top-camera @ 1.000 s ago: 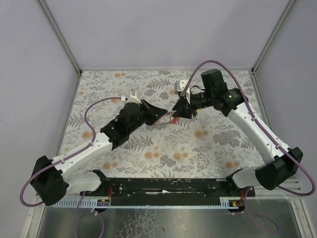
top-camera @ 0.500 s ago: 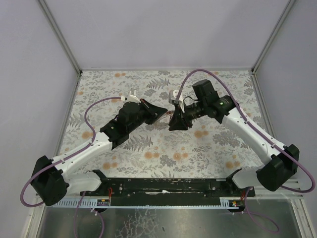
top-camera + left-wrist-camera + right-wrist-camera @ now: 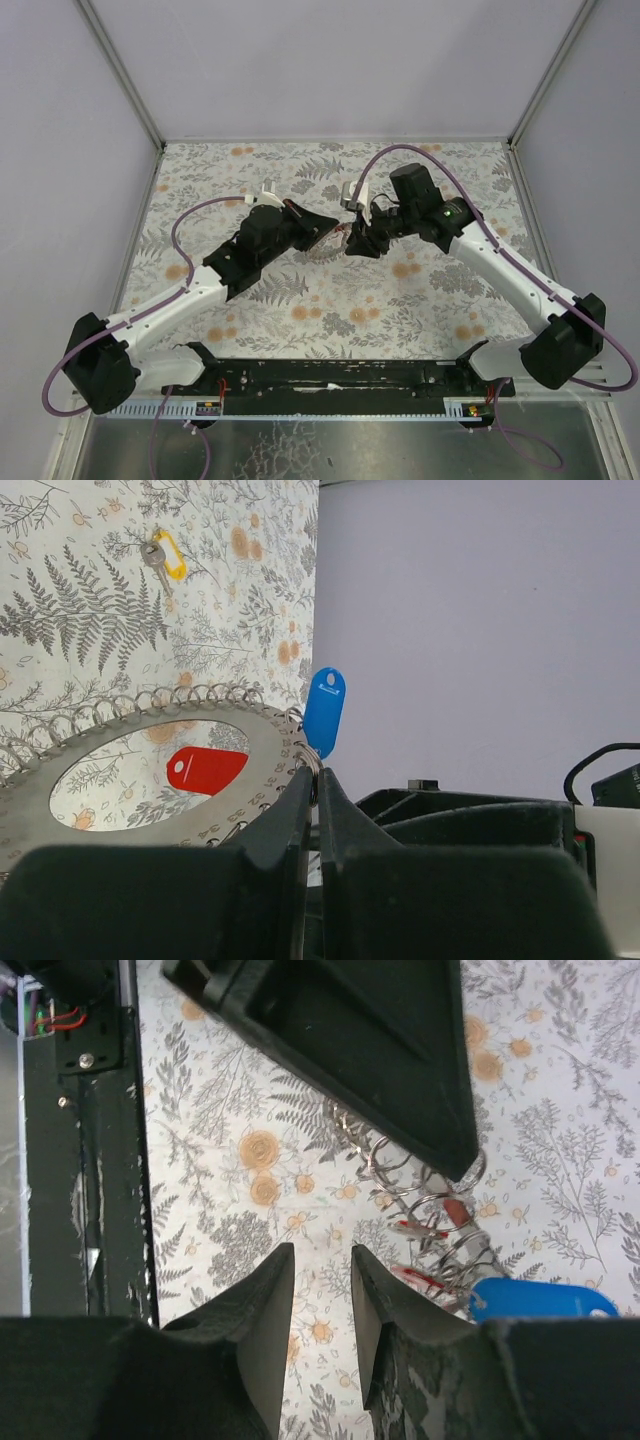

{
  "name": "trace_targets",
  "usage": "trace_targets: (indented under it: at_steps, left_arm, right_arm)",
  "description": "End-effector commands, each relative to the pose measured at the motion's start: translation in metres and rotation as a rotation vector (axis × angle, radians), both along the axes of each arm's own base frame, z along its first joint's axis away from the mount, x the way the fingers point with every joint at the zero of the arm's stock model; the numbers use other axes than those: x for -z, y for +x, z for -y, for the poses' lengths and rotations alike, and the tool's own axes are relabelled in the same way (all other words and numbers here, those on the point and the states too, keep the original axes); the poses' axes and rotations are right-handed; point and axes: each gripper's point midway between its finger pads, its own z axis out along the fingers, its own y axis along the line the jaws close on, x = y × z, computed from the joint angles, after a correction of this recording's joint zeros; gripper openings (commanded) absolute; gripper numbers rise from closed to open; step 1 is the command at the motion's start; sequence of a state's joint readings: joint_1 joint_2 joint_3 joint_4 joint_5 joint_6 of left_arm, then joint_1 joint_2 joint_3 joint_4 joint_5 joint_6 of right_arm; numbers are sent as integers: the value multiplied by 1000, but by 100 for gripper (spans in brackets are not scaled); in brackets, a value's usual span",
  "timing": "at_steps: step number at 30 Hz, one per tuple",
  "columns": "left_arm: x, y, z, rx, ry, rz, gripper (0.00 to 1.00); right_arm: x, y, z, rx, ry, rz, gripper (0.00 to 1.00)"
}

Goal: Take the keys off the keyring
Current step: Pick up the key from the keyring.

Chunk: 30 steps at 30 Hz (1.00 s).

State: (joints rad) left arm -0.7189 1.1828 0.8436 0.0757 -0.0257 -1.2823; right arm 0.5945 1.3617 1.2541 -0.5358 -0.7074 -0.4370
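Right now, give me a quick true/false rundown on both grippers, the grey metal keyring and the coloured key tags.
1. The left gripper is shut on the rim of the flat grey metal keyring. True.
2. The yellow-tagged key hangs on the keyring. False: it lies on the floral tablecloth, apart from the ring.
3. The right gripper is clamped on the blue plastic tag. False: its jaws are open with only tablecloth between them, and the tag sits off to one side.
4. A red plastic tag shows through the keyring's central hole in the left wrist view. True.
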Motion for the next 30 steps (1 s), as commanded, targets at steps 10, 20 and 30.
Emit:
trace_targets:
  at_steps: [10,20,30]
  left_arm:
    - [-45,13,3,-31,-105,110,0]
    - [-45,8,-3,-12,-76,146,0]
    - [-49,1,-3,29,-50,166,0]
  right_arm:
    - [-22,-52,30,-380,-76,164,32]
    - [-23,-27,19,-155,147,472,37]
    - [-23,-3,9,-30,233,603,34]
